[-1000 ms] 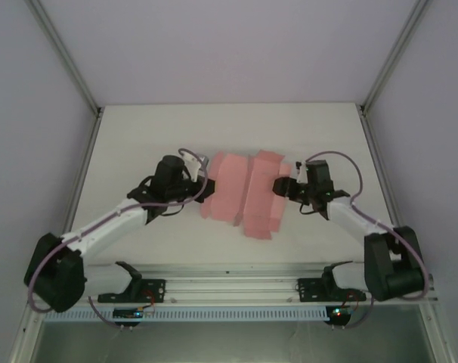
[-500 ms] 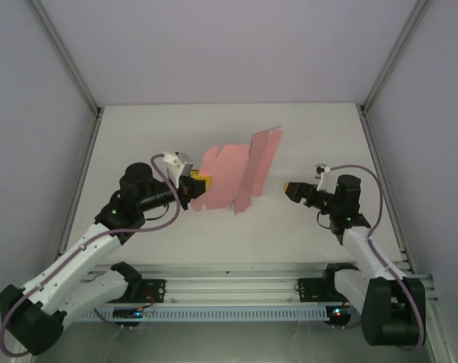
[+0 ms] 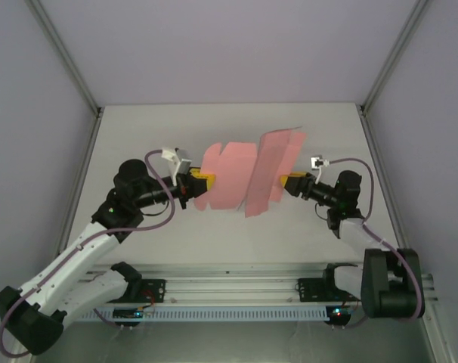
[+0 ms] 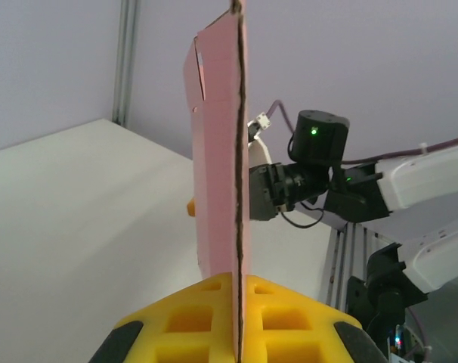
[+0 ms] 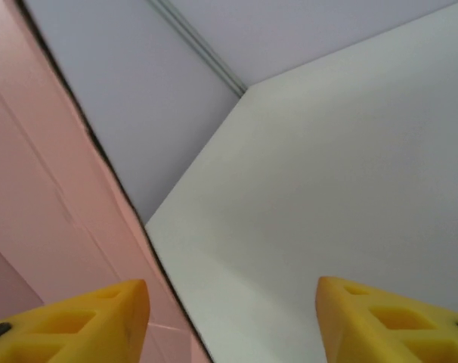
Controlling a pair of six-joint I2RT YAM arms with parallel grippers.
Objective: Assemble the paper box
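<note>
The left gripper [image 3: 201, 181] pinches one end of the paper box [image 3: 236, 175], held up over the worktop [image 3: 236, 128], while the right gripper [image 3: 287, 184] is wide open beside the other end, so the thin card could flop and slip.

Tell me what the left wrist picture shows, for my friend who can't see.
A pink card stands upright, seen edge-on, pinched in the yellow left pincer at the bottom. Behind it the right arm reaches over the white table.
</note>
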